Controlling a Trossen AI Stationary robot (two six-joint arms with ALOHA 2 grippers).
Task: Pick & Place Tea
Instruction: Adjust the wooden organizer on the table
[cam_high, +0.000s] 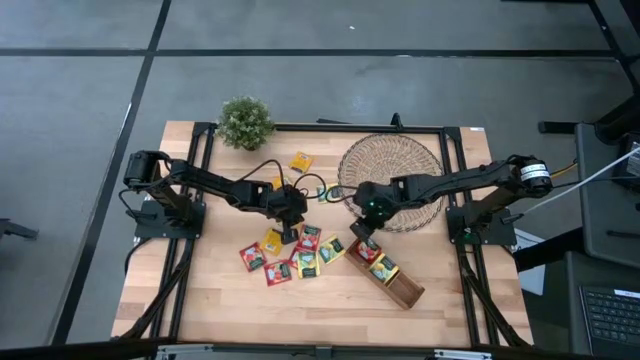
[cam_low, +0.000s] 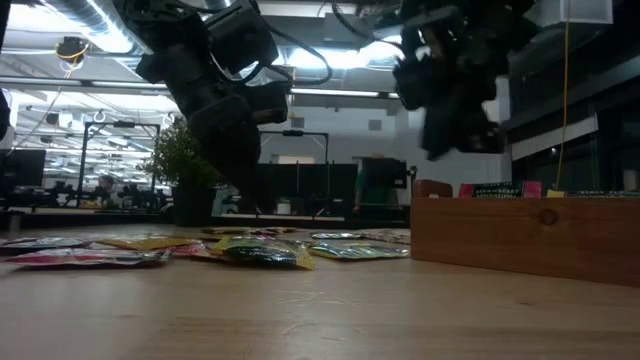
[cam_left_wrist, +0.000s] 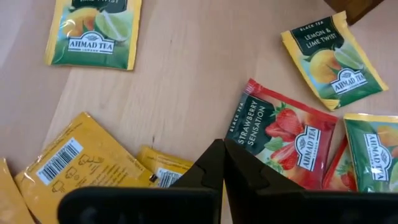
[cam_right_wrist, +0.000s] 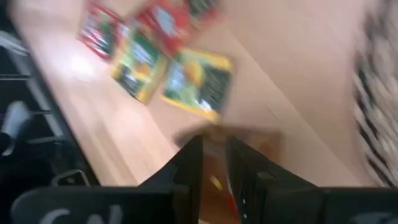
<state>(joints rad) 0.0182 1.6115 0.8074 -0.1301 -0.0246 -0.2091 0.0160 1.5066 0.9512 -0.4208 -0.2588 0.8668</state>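
Left of centre in the high view, the left gripper (cam_high: 289, 232) hangs pinched tight and empty over the loose tea sachets (cam_high: 290, 255) scattered across the table (cam_high: 220, 300); its wrist view shows a red strawberry sachet (cam_left_wrist: 283, 140) just beyond the closed tips. Right of centre, the right gripper (cam_high: 362, 231) sits over the near end of the wooden tray (cam_high: 405, 292), fingers slightly parted around nothing visible, now closing. Next, likely, the left must open and settle onto one sachet.
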